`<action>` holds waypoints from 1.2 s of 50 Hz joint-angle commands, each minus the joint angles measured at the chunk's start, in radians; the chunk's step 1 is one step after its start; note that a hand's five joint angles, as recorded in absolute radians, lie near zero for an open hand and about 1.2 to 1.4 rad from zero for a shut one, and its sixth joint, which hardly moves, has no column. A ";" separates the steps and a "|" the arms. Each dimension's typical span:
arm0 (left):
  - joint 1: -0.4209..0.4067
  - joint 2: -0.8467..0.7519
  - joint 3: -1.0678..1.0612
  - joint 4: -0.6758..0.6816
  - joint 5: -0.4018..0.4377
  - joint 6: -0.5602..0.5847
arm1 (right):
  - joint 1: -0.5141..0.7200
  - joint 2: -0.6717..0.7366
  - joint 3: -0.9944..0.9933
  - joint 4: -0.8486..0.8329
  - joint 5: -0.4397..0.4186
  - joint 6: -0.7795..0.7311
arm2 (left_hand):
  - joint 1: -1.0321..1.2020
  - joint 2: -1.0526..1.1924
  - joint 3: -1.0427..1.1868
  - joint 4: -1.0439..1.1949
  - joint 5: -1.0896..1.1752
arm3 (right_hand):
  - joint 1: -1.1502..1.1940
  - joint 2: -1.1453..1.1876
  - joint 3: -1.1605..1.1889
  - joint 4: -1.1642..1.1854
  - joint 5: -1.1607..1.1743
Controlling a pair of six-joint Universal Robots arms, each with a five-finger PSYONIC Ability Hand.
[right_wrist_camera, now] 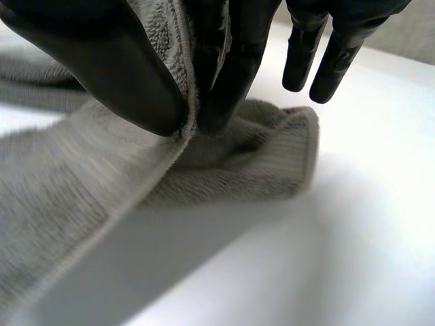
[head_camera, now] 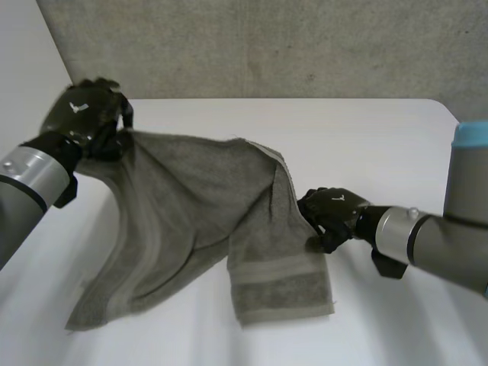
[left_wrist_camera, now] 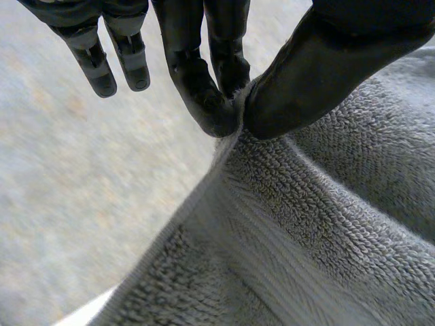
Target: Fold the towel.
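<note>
While the left hand (head_camera: 85, 114) holds one corner of the towel (head_camera: 191, 213) lifted above the far left part of the tabletop (head_camera: 381, 137), the right hand (head_camera: 333, 213) grips a side edge of the same towel lower down, close to the tabletop. In each wrist view the thumb and the nearest fingers are pressed together on the hem, and the other fingers stand straight and free beside them. Between the two hands the cloth hangs in slanted folds. Its two lower ends lie on the tabletop toward the front, one wide and loose, the other narrower with a woven band across it.

I think the first risk is slipping. Both pinches take only the thin hem, so a quick pull could draw the cloth out of the fingers. The second risk is a crooked fold: the hands are at different heights and the towel is twisted between them, so laying it down now would probably trap wrinkles and leave the edges unmatched. The ends lying on the tabletop may also drag and bunch.

I see no label or writing on the towel. Each hand carries a small pale mark on its back, which I cannot read as letters.
</note>
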 commanded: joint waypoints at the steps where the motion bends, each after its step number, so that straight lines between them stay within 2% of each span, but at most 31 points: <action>1: 0.013 -0.120 0.079 -0.122 0.054 0.092 | -0.011 0.088 -0.252 0.239 0.130 -0.266 | 0.081 0.043 -0.049 -0.055 0.033 | 0.120 0.068 -0.041 -0.067 0.073; 3: 0.013 -0.134 0.107 -0.182 0.054 0.150 | -0.006 0.101 -0.310 0.259 0.209 -0.347 | 0.081 0.043 -0.049 -0.055 0.033 | 0.120 0.068 -0.041 -0.067 0.073; 4: 0.013 -0.134 0.107 -0.182 0.054 0.150 | -0.006 0.102 -0.310 0.259 0.209 -0.348 | 0.081 0.043 -0.049 -0.055 0.033 | 0.120 0.068 -0.041 -0.067 0.073; 6: 0.013 -0.134 0.116 -0.200 0.054 0.166 | -0.006 0.094 -0.339 0.257 0.284 -0.450 | 0.081 0.043 -0.049 -0.055 0.033 | 0.120 0.068 -0.041 -0.067 0.073; 12: 0.007 -0.133 0.168 -0.228 0.057 0.198 | 0.000 0.086 -0.361 0.242 0.317 -0.548 | 0.081 0.043 -0.049 -0.055 0.033 | 0.120 0.068 -0.041 -0.067 0.073; 17: 0.002 -0.152 0.229 -0.225 0.057 0.199 | 0.030 0.094 -0.392 0.159 0.324 -0.608 | 0.081 0.043 -0.049 -0.055 0.033 | 0.120 0.068 -0.041 -0.067 0.073; 19: -0.007 -0.209 0.303 -0.204 0.054 0.204 | 0.035 0.115 -0.434 0.054 0.327 -0.706 | 0.081 0.043 -0.049 -0.055 0.033 | 0.120 0.068 -0.041 -0.067 0.073; 20: -0.007 -0.209 0.303 -0.204 0.054 0.204 | 0.035 0.115 -0.435 0.053 0.327 -0.706 | 0.081 0.043 -0.049 -0.055 0.033 | 0.120 0.068 -0.041 -0.067 0.073; 22: -0.010 -0.241 0.360 -0.161 0.047 0.204 | 0.040 0.135 -0.522 -0.133 0.344 -0.789 | 0.081 0.043 -0.049 -0.055 0.033 | 0.120 0.068 -0.041 -0.067 0.073; 23: -0.015 -0.275 0.425 -0.091 0.023 0.196 | 0.040 0.135 -0.522 -0.134 0.344 -0.789 | 0.081 0.043 -0.049 -0.055 0.033 | 0.120 0.068 -0.041 -0.067 0.073; 24: -0.036 -0.298 0.482 -0.002 -0.021 0.192 | 0.046 0.132 -0.577 -0.261 0.356 -0.794 | 0.081 0.043 -0.049 -0.055 0.033 | 0.120 0.068 -0.041 -0.067 0.073; 25: -0.036 -0.298 0.483 -0.001 -0.022 0.192 | 0.046 0.132 -0.577 -0.263 0.357 -0.794 | 0.081 0.043 -0.049 -0.055 0.033 | 0.120 0.068 -0.041 -0.067 0.073; 27: -0.091 -0.304 0.545 0.245 -0.104 0.204 | 0.063 0.100 -0.634 -0.536 0.370 -0.757 | 0.081 0.043 -0.049 -0.055 0.033 | 0.120 0.068 -0.041 -0.067 0.073; 28: -0.092 -0.304 0.545 0.246 -0.104 0.204 | 0.063 0.100 -0.634 -0.537 0.370 -0.757 | 0.081 0.043 -0.049 -0.055 0.033 | 0.120 0.068 -0.041 -0.067 0.073; 30: -0.118 -0.271 0.544 0.541 -0.115 0.190 | 0.067 0.011 -0.622 -0.734 0.370 -0.685 | 0.081 0.043 -0.049 -0.055 0.033 | 0.120 0.068 -0.041 -0.067 0.073; 31: -0.118 -0.271 0.544 0.542 -0.115 0.190 | 0.067 0.011 -0.622 -0.735 0.370 -0.685 | 0.081 0.043 -0.049 -0.055 0.033 | 0.120 0.068 -0.041 -0.067 0.073; 32: -0.119 -0.224 0.535 0.644 -0.114 0.179 | 0.061 -0.038 -0.608 -0.767 0.366 -0.638 | 0.081 0.043 -0.049 -0.055 0.033 | 0.120 0.068 -0.041 -0.067 0.073; 35: -0.116 -0.159 0.519 0.666 -0.109 0.152 | 0.049 -0.093 -0.580 -0.739 0.351 -0.540 | 0.081 0.043 -0.049 -0.055 0.033 | 0.120 0.068 -0.041 -0.067 0.073; 39: -0.073 -0.125 0.526 0.585 -0.059 0.002 | 0.027 -0.112 -0.531 -0.668 0.303 -0.461 | 0.081 0.043 -0.049 -0.055 0.033 | 0.120 0.068 -0.041 -0.067 0.073; 40: -0.073 -0.125 0.526 0.585 -0.058 0.001 | 0.008 -0.112 -0.499 -0.622 0.274 -0.444 | 0.081 0.043 -0.049 -0.055 0.033 | 0.120 0.068 -0.041 -0.067 0.073; 42: -0.015 -0.145 0.487 0.535 -0.005 -0.043 | -0.014 -0.116 -0.461 -0.580 0.245 -0.438 | 0.081 0.043 -0.049 -0.055 0.033 | 0.120 0.068 -0.041 -0.067 0.073; 43: -0.015 -0.145 0.487 0.534 -0.005 -0.043 | -0.025 -0.122 -0.412 -0.548 0.216 -0.443 | 0.081 0.043 -0.049 -0.055 0.033 | 0.120 0.068 -0.041 -0.067 0.073; 45: 0.029 -0.163 0.403 0.504 0.073 -0.042 | -0.029 -0.124 -0.361 -0.525 0.191 -0.452 | 0.081 0.043 -0.049 -0.055 0.033 | 0.120 0.068 -0.041 -0.067 0.073; 46: 0.030 -0.163 0.403 0.504 0.073 -0.042 | -0.039 -0.122 -0.311 -0.498 0.171 -0.462 | 0.081 0.043 -0.049 -0.055 0.033 | 0.120 0.068 -0.041 -0.067 0.073; 47: 0.037 -0.169 0.357 0.498 0.116 -0.042 | -0.045 -0.118 -0.256 -0.484 0.157 -0.476 | 0.081 0.043 -0.049 -0.055 0.033 | 0.120 0.068 -0.041 -0.067 0.073; 51: 0.046 -0.224 0.204 0.491 0.211 -0.009 | -0.062 -0.113 -0.123 -0.464 0.130 -0.506 | 0.081 0.043 -0.049 -0.055 0.033 | 0.120 0.068 -0.041 -0.067 0.073; 53: 0.050 -0.241 0.156 0.491 0.227 0.020 | -0.077 -0.104 0.010 -0.465 0.119 -0.541 | 0.081 0.043 -0.049 -0.055 0.033 | 0.120 0.068 -0.041 -0.067 0.073; 57: 0.050 -0.287 0.068 0.478 0.244 0.110 | -0.083 -0.060 0.116 -0.473 0.107 -0.591 | 0.081 0.043 -0.049 -0.055 0.033 | 0.120 0.068 -0.041 -0.067 0.073; 59: 0.050 -0.339 0.004 0.435 0.245 0.219 | -0.085 -0.032 0.156 -0.474 0.097 -0.614 | 0.081 0.043 -0.049 -0.055 0.033 | 0.120 0.068 -0.041 -0.067 0.073; 60: 0.050 -0.340 0.004 0.435 0.245 0.219 | -0.085 -0.009 0.186 -0.473 0.096 -0.633 | 0.081 0.043 -0.049 -0.055 0.033 | 0.120 0.068 -0.041 -0.067 0.073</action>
